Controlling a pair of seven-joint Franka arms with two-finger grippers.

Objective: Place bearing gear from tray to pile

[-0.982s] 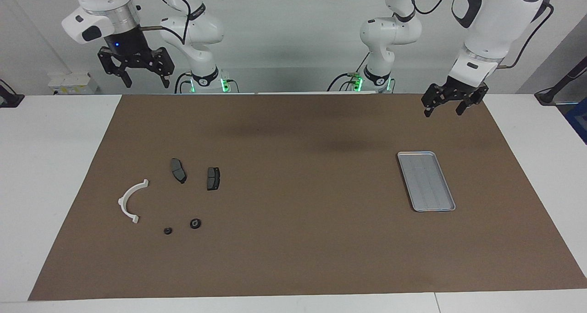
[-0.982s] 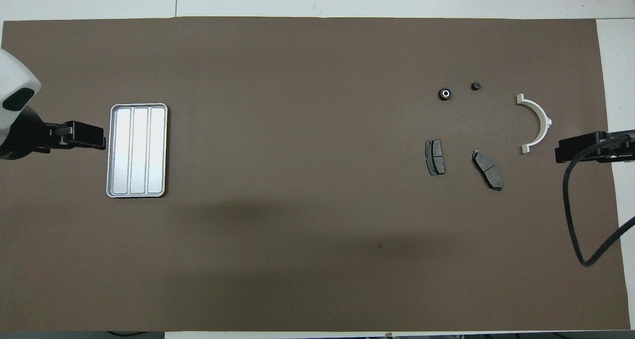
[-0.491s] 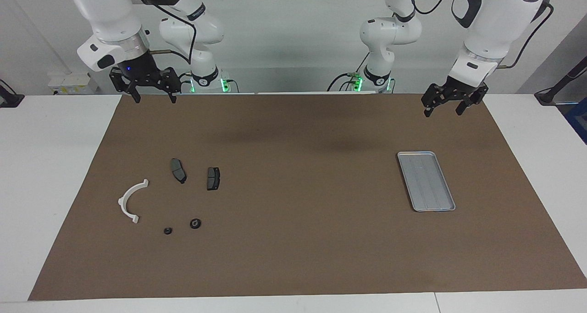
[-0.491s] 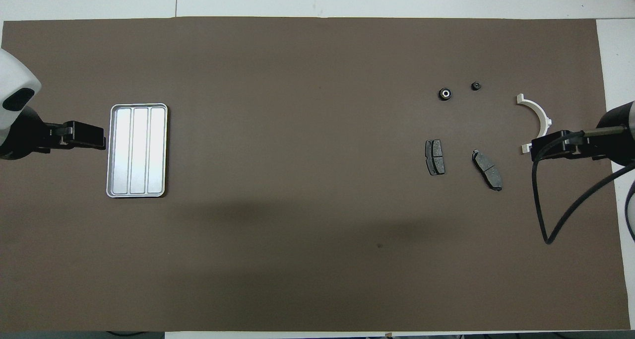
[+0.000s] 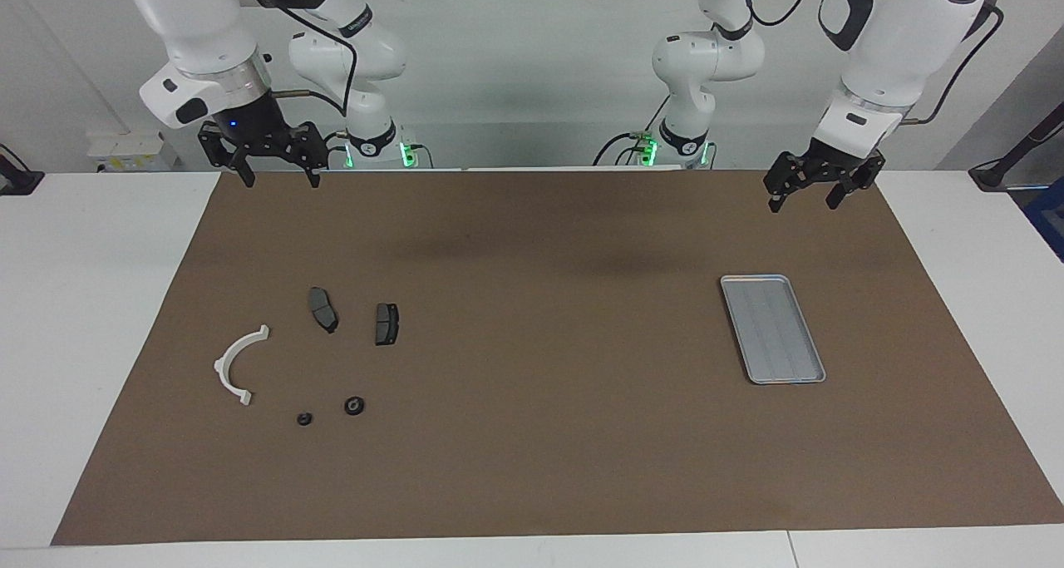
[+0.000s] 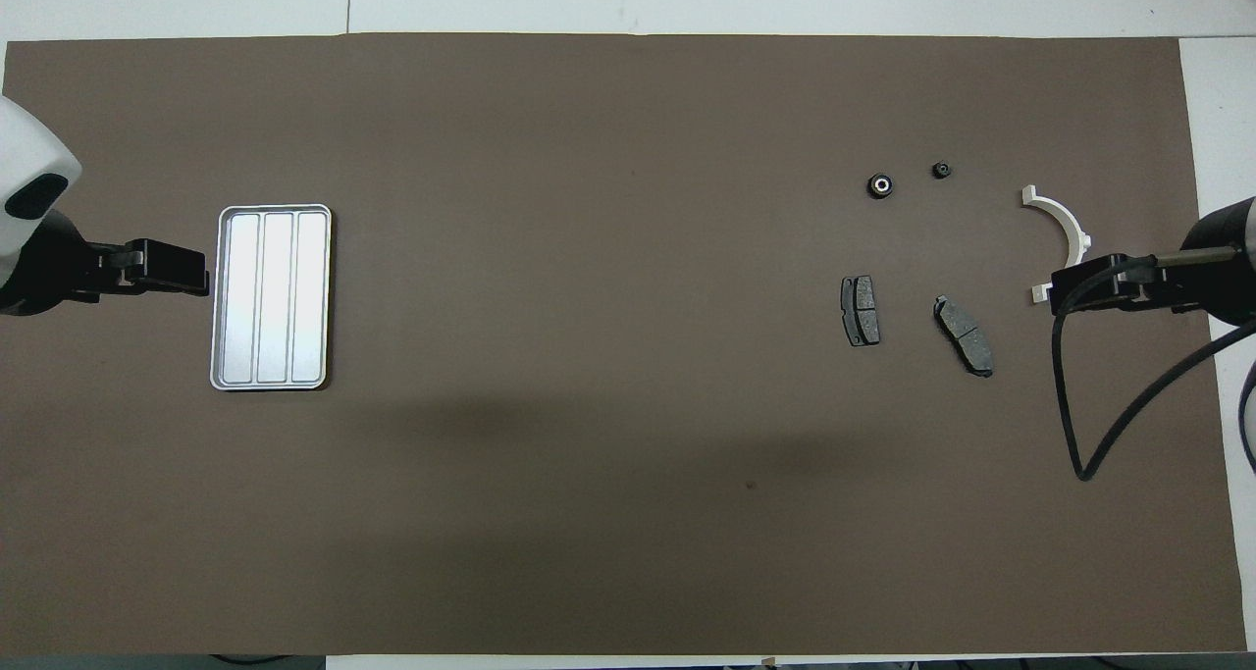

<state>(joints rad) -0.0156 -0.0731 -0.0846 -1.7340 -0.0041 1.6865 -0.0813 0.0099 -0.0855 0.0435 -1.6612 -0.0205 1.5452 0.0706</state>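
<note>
The silver-grey tray [image 5: 773, 328] lies empty on the brown mat toward the left arm's end; it also shows in the overhead view [image 6: 271, 297]. The bearing gear [image 5: 354, 405], small, black and round with a light centre, lies on the mat in the pile [image 6: 880, 185], farther from the robots than the two dark brake pads [image 5: 322, 308] [image 5: 386, 323]. The white half-ring bracket [image 5: 237, 364] lies beside them. My left gripper [image 5: 802, 202] hangs open and empty in the air beside the tray [image 6: 191, 268]. My right gripper [image 5: 281, 179] hangs open and empty over the mat's edge by the bracket [image 6: 1060, 295].
A second, smaller black round part [image 5: 304, 419] lies next to the bearing gear. The brown mat [image 5: 540, 343] covers most of the white table. A black cable [image 6: 1079, 405] loops down from the right arm.
The right gripper came down and in toward the mat's edge by the bracket and is still moving slowly. The left arm and all parts have not moved.
</note>
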